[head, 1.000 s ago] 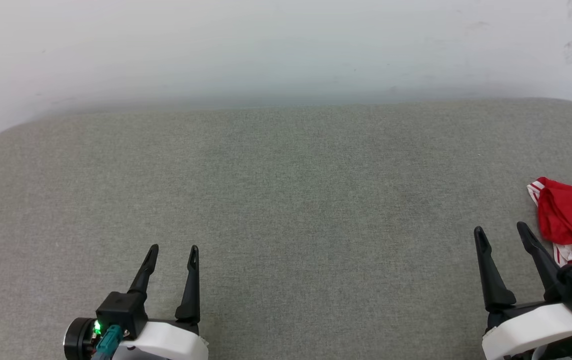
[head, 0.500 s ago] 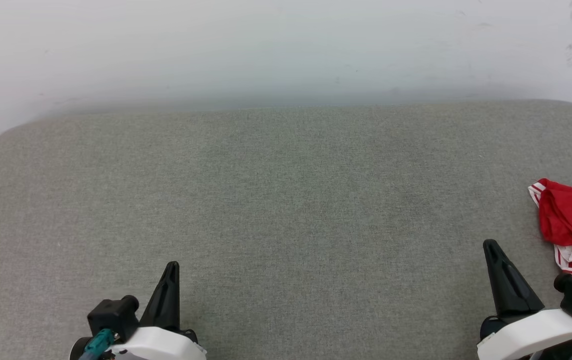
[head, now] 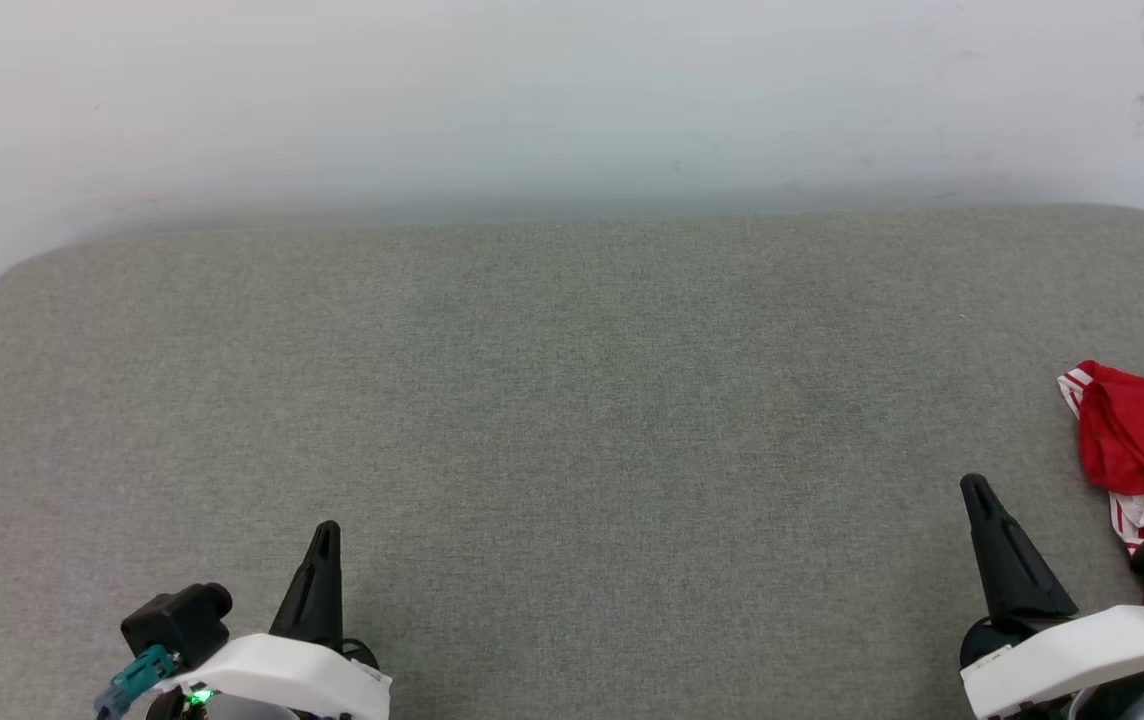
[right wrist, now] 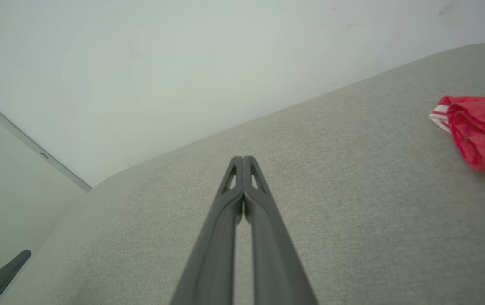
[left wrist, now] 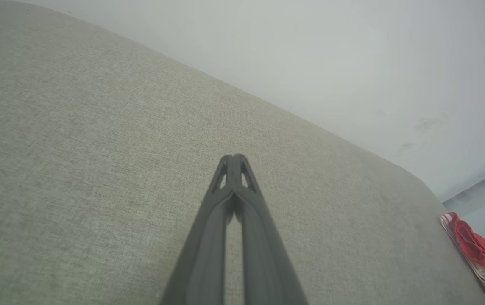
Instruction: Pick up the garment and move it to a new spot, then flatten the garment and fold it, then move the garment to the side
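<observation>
The garment (head: 1142,445) lies bunched up at the right edge of the grey cushioned surface (head: 572,400), red with a white red-striped hem; it is cut off by the frame. It also shows at the far right in the left wrist view (left wrist: 478,258) and at the right in the right wrist view (right wrist: 480,131). My right gripper (head: 977,490) is shut and empty, a short way left of the garment and apart from it. My left gripper (head: 327,532) is shut and empty at the lower left. Both pairs of fingertips touch in the wrist views (left wrist: 234,159) (right wrist: 242,160).
A pale wall (head: 572,100) rises right behind the surface. The surface's rounded corners show at the back left and back right. The left gripper's dark tip (right wrist: 1,277) shows at the lower left of the right wrist view.
Both grippers have gone from open to shut, with nothing in them, and both have drawn back slightly toward the bottom edge. The garment has not moved.
</observation>
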